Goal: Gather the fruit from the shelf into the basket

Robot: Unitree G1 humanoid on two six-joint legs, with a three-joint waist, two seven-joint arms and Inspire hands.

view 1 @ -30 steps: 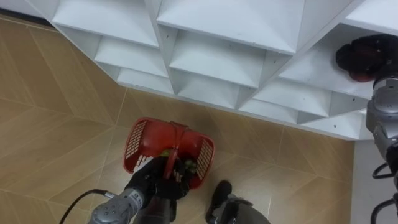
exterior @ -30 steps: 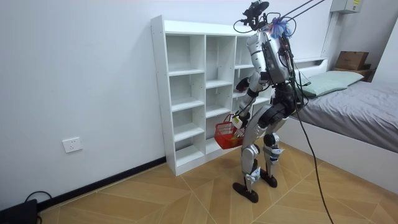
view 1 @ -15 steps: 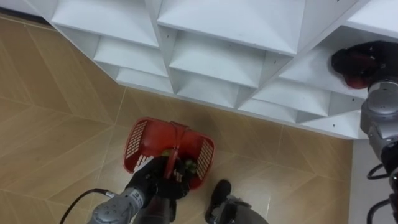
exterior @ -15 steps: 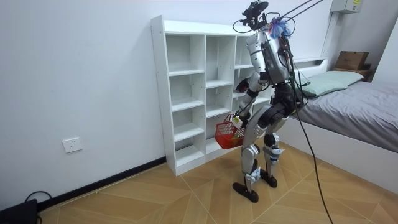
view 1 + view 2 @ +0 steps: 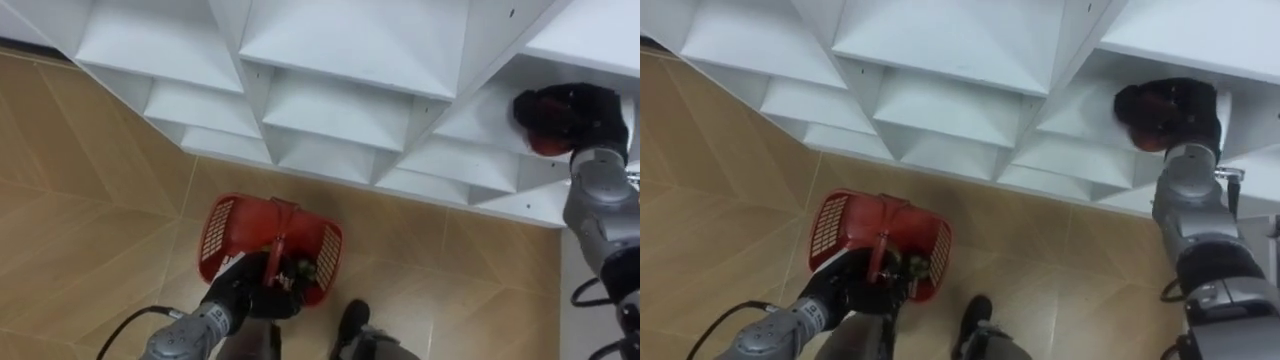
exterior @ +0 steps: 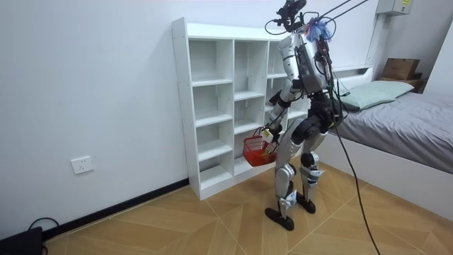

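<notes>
Lying in a compartment of the white closet (image 5: 340, 60), a red fruit (image 5: 532, 133) sat right against the right hand (image 5: 582, 110), on its fingertip side. The dark fingers lay over and around the fruit, and they had closed on it. That hand had reached in from the right, and the compartment was the one at the far right of the eye views, with bare white shelves running away to the hand's left. Well below and to the left of the right hand, a red basket (image 5: 228, 228) with slotted sides hung above the wooden floor (image 5: 90, 200), clear of the closet's foot. Its handle (image 5: 283, 225) arched across the middle, and the left hand (image 5: 248, 290) gripped it from the near side with its fingers curled tightly round it. Just ahead of those fingers, inside the basket, lay a few small dark and greenish things, too small to name. In the room view the robot stood upright on both feet, close before the closet (image 6: 212, 106) and leaning slightly toward it. The basket (image 6: 255, 151) was held low at its side, level with the lower shelves. A bed (image 6: 410, 120) with grey covers stood behind it at the room view's right, and the closet backed onto a plain white wall (image 6: 92, 85).
</notes>
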